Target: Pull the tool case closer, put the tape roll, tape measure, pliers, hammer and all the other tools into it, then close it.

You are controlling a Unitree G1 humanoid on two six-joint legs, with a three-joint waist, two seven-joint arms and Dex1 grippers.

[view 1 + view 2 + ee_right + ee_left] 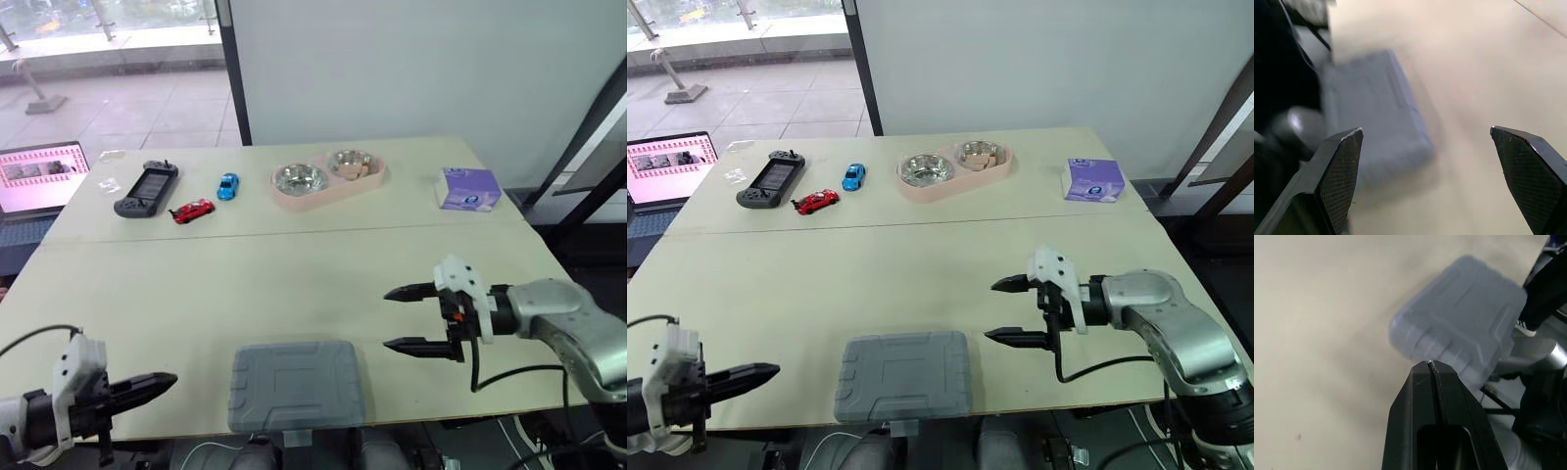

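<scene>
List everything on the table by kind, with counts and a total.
tool case: 1
toy cars: 2, red and blue
console: 1
feeder: 1
tissue box: 1
clear items, too small to identify: 2
Total: 8

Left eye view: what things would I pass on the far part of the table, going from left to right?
game controller → red toy car → blue toy car → pink double bowl → purple box

One tool case [297,384], two toy cars [193,211] [227,185], two bowls [300,177] [352,163], one console [146,188], one box [468,188]
</scene>
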